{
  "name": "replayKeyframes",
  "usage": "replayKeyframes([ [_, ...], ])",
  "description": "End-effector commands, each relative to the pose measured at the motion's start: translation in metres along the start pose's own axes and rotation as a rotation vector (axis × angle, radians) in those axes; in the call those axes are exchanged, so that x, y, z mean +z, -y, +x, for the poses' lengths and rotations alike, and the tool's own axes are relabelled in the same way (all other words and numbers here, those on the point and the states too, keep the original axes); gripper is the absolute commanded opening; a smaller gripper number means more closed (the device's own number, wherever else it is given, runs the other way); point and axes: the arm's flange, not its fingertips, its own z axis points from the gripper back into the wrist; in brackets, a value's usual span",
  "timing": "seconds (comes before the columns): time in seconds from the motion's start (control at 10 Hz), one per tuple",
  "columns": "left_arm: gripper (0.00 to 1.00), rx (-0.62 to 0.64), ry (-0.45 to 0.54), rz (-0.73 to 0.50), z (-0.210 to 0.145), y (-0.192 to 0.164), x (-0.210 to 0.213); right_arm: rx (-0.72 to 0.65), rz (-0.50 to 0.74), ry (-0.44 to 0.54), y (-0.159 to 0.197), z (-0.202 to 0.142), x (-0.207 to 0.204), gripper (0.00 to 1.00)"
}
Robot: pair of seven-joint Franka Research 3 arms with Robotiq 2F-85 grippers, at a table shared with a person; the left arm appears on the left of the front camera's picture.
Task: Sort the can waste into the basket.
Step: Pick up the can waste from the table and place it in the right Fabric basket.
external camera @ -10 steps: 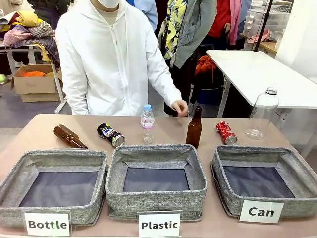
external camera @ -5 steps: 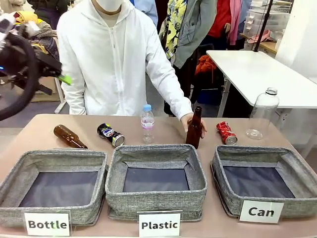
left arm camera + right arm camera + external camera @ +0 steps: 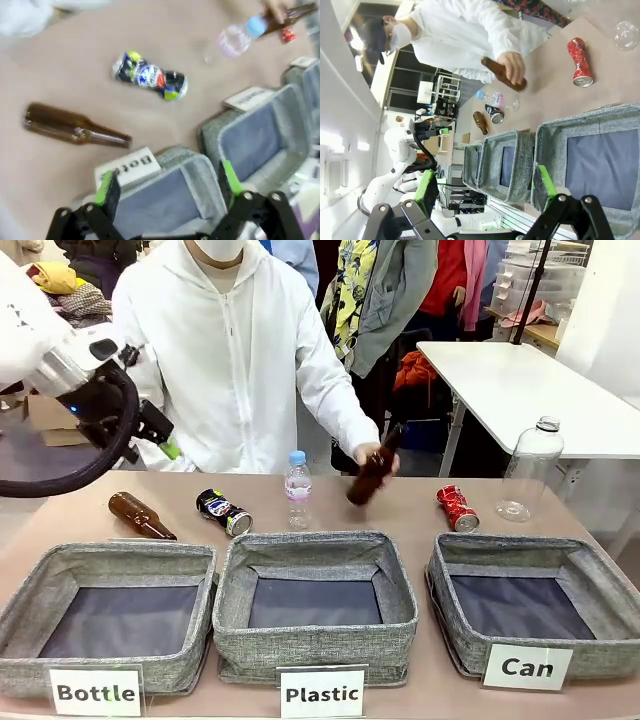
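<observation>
The black can (image 3: 224,512) lies on the table (image 3: 90,502) beyond the Plastic bin (image 3: 232,575), and the crushed red can (image 3: 457,507) lies beyond the Can basket (image 3: 592,578). Both look light, slick and easily dented, so pinch them across the middle. The left end effector (image 3: 167,176) and right end effector (image 3: 486,181) are spread and empty.

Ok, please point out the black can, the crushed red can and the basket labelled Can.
black can (image 3: 224,512), front view, middle of its printed side.
crushed red can (image 3: 457,508), front view, middle of its dented body.
basket labelled Can (image 3: 510,545), front view, far rim.
</observation>
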Motion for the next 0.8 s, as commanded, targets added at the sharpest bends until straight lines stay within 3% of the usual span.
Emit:
replayKeyframes([
  [0.0, 1.0, -0.085, 0.07, 0.034, 0.001, 0.001, 0.009, 0.009, 0.018, 0.01, -0.001, 0.001, 0.0, 1.0],
  [0.4, 1.0, -0.044, 0.041, 0.017, 0.005, 0.004, 0.007, 0.009, 0.018, 0.01, -0.001, 0.001, 0.0, 1.0],
  [0.6, 1.0, -0.026, -0.004, 0.008, 0.046, -0.008, 0.01, 0.009, 0.018, 0.01, -0.001, 0.001, 0.0, 1.0],
  [0.7, 1.0, -0.135, 0.001, 0.009, 0.067, -0.013, 0.009, 0.009, 0.018, 0.01, -0.001, 0.001, 0.0, 1.0],
])
